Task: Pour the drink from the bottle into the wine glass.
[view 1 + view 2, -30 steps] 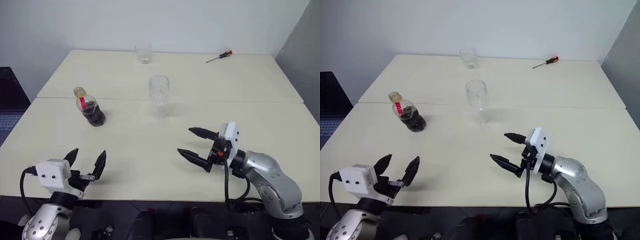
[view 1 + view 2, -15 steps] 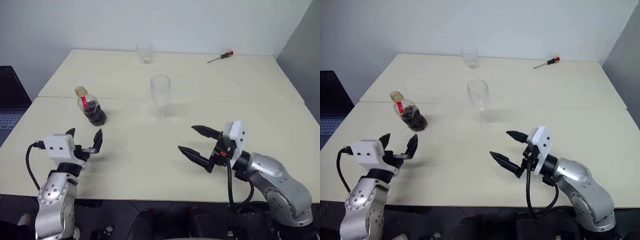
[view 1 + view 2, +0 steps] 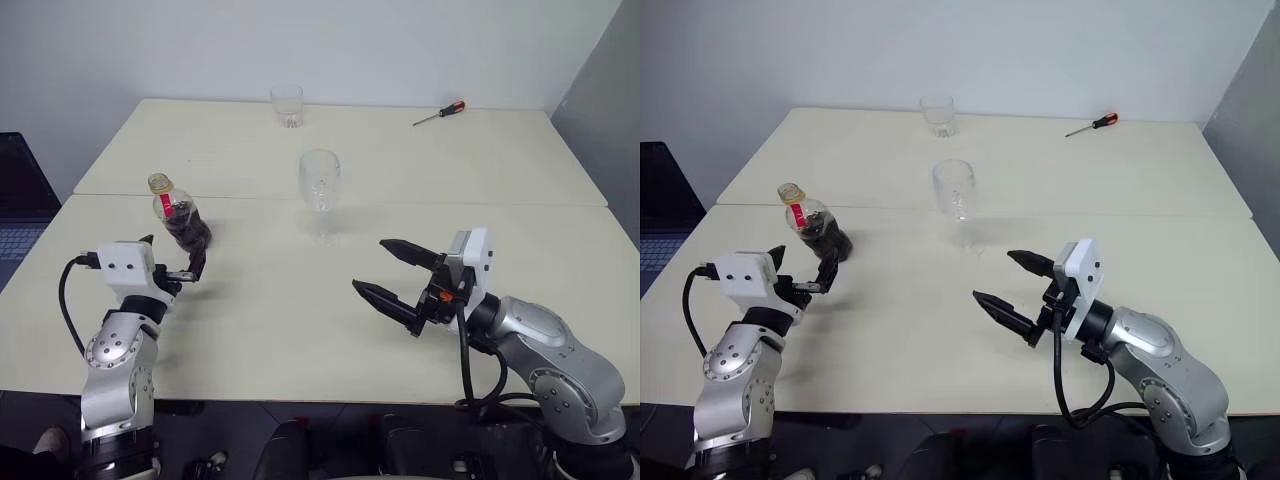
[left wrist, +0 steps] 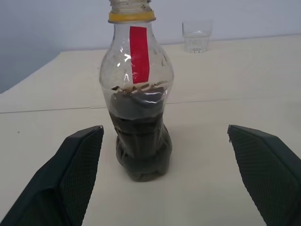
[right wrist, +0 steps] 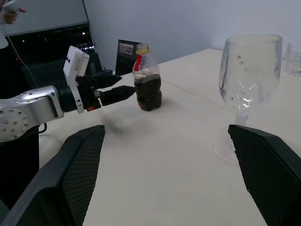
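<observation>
The bottle [image 3: 183, 216] stands upright on the left of the cream table [image 3: 300, 330], its lower half dark with the drink [image 4: 139, 148], a red label and a yellow ring at its neck. My left gripper [image 3: 172, 258] is open and level just short of the bottle, its fingers [image 4: 70, 174] apart on either side of it without touching. The empty wine glass [image 3: 319, 186] stands upright mid-table. My right gripper [image 3: 372, 266] hovers open in front of and to the right of the glass, pointing toward it, holding nothing.
A short clear tumbler [image 3: 287, 106] stands at the far edge, and a red-handled screwdriver [image 3: 440, 113] lies at the far right. A seam [image 3: 450, 203] runs across the table behind the bottle and glass. A dark laptop [image 3: 15, 200] sits off the table's left side.
My left gripper has moved forward from the table's front edge up to the bottle, staying open. The right gripper has hardly shifted.
</observation>
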